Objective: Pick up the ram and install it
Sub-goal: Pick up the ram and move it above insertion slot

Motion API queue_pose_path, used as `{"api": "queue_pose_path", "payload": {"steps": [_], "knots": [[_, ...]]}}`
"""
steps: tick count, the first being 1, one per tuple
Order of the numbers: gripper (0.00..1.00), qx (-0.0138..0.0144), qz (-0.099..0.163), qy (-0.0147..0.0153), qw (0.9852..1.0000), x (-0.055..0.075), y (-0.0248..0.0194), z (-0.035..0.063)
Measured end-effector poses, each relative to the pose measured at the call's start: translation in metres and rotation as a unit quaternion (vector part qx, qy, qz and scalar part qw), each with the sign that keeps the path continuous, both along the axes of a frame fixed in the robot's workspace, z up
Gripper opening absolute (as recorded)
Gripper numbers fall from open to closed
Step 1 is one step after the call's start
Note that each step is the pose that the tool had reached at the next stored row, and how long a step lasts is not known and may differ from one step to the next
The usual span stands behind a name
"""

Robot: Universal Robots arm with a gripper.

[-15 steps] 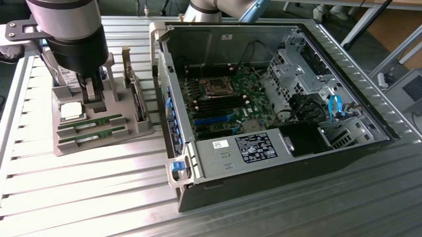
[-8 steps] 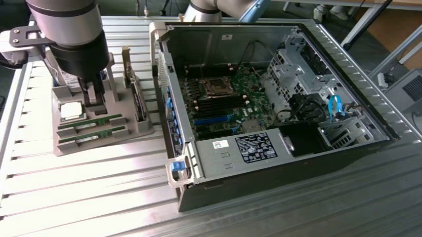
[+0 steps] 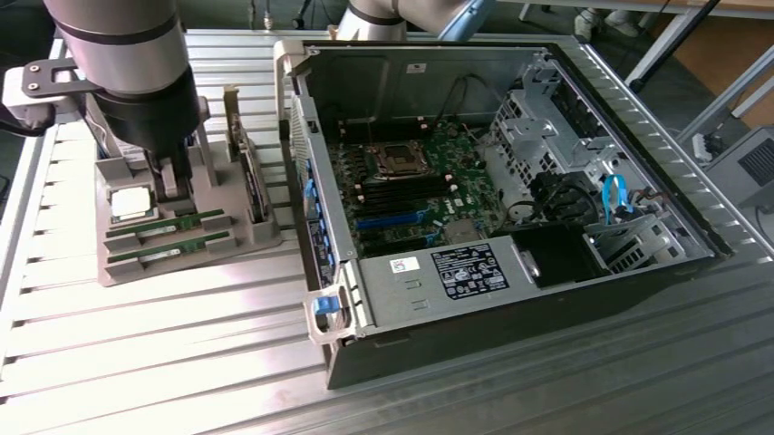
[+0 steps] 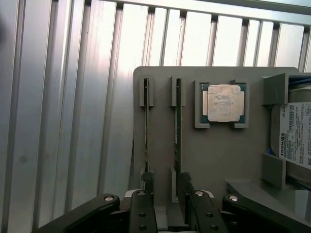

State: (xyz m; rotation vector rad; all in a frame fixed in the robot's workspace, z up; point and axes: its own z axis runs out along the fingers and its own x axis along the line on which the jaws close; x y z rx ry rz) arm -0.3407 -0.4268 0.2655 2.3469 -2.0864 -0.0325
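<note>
Two green ram sticks stand on edge in slots of a grey holder tray. One ram stick runs between my fingertips, closer to one pad. The other ram stick lines up with the opposite fingertip. My gripper is open and hangs over the sticks' near end, holding nothing. In the exterior view the gripper sits low over the tray at the exterior view's left, just behind the two ram sticks.
A square silver processor lies in the tray beside the sticks, and a labelled hard drive beyond it. The open computer case is at the exterior view's right. Its motherboard has black slots and blue slots. The table is ribbed metal.
</note>
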Motion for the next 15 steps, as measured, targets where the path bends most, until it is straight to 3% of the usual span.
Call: {"api": "queue_pose_path", "payload": {"steps": [15], "knots": [[0.33, 0.0000, 0.005, 0.0000, 1.0000, 0.000, -0.0107, -0.0085]]}}
